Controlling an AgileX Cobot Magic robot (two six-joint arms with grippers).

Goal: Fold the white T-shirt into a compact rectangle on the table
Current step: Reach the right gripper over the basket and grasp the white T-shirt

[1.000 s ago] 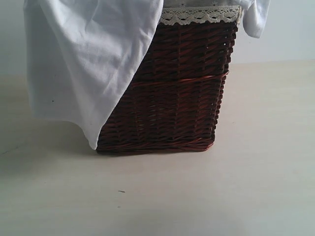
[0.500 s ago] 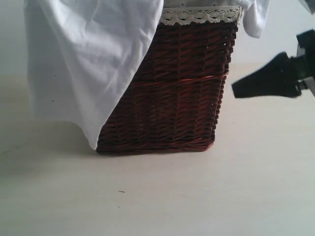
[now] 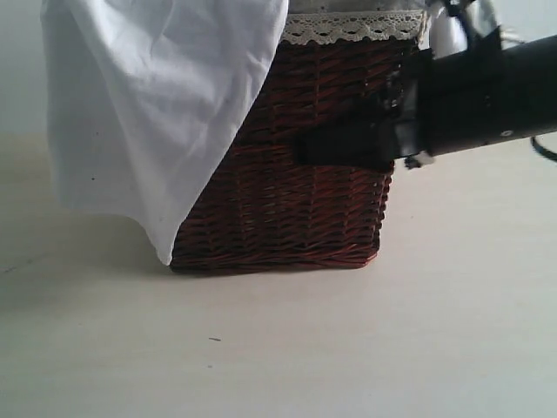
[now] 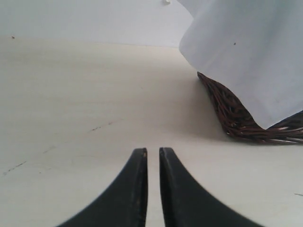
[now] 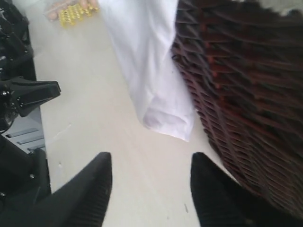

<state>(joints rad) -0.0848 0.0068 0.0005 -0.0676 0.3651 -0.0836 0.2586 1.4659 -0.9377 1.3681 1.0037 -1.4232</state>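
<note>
Hanging over the left side of a dark wicker basket (image 3: 287,209), the white T-shirt (image 3: 148,113) drapes from the rim down the front wall. Its lowest corner reaches the basket's foot, right by the table (image 3: 348,348); whether that corner touches the surface I cannot tell. No lettering shows on the cloth from here, only plain white folds. A strip of cream lace trim (image 3: 348,28) runs along the basket's top edge where the shirt leaves it bare. The basket stands upright on the table.

The black right arm (image 3: 487,96) reaches in from the right, level and crossing in front of the basket's upper half. The right end effector (image 5: 151,161) has its fingers spread well apart with nothing between them. From its own camera they point toward the gap where the shirt's hem (image 5: 165,118) hangs beside the wickerwork (image 5: 246,85).

The left end effector (image 4: 152,152) is held well above bare table (image 4: 71,94), well short of the basket's corner (image 4: 232,113). Its two fingers are drawn almost together, leaving a thin slit and gripping nothing.
</note>
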